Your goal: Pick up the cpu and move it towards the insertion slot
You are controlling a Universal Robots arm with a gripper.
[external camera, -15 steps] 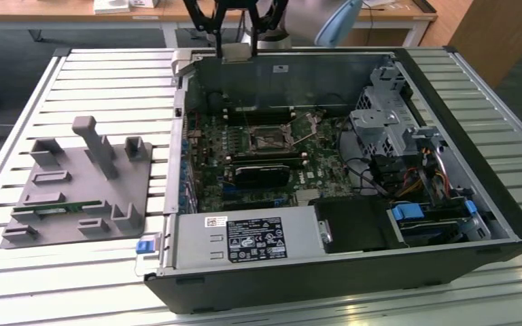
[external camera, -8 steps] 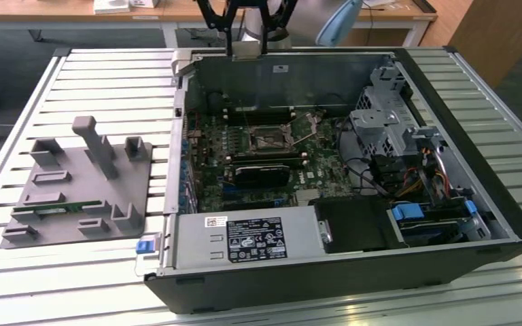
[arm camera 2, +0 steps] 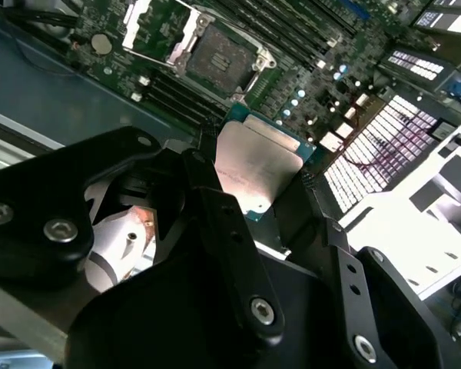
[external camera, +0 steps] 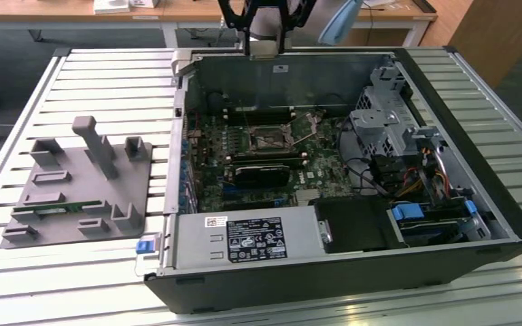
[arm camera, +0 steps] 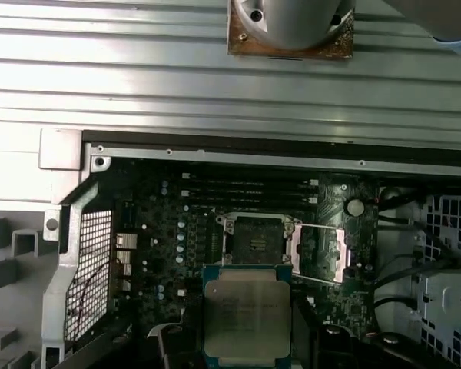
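I've got the gripper [arm camera 2: 253, 181] pinching the cpu [arm camera 2: 255, 167] by its edges, above the insertion slot [arm camera: 257, 236]; the exterior view adds the grey fixture plate [external camera: 71, 187].

The pincer [arm camera 2: 270, 181] hangs from the arm with its two black fingers [arm camera 2: 215, 207] closed on opposite edges of the cpu [arm camera 2: 257, 165], the chip held flat between the tips. In the exterior view the arm's wrist [external camera: 263, 27] points straight down, with the pincer beneath it.
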